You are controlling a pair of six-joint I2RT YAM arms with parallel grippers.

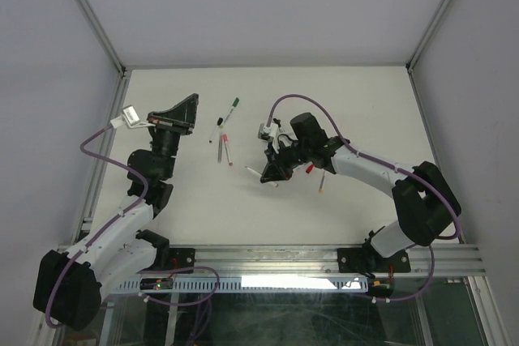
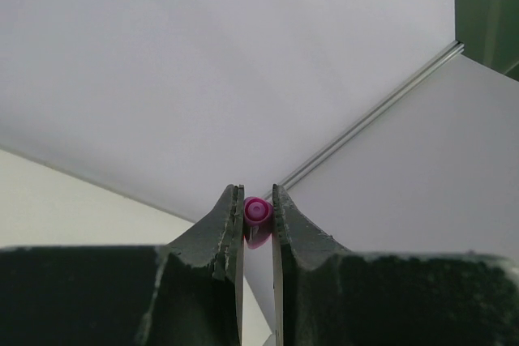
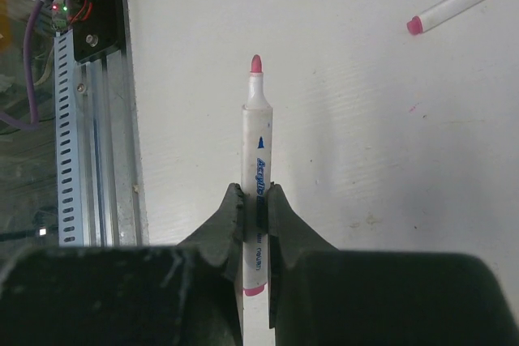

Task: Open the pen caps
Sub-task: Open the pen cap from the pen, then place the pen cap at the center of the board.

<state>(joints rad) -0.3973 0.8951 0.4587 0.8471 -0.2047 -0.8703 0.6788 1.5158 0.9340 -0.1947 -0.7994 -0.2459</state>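
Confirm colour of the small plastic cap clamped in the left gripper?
Magenta-pink; the small round plastic cap sits in the left gripper. Clearest in left wrist view.

Pink cap (image 2: 258, 212): seen end-on, off any pen, was clamped in left gripper (image 2: 258, 198) | Pen (image 3: 257, 119): white barrel, blue print, pink tip bare, pointed to 12 o'clock in right gripper (image 3: 255, 204) | Green-capped pen (image 1: 233, 106): lay flat, at 11 o'clock from it in top view.

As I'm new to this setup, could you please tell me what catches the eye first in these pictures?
The right gripper clamps an uncapped pink pen, its tip bare, above the table. The left gripper, raised toward the wall, pinches a pink cap. More pens lie mid-table.
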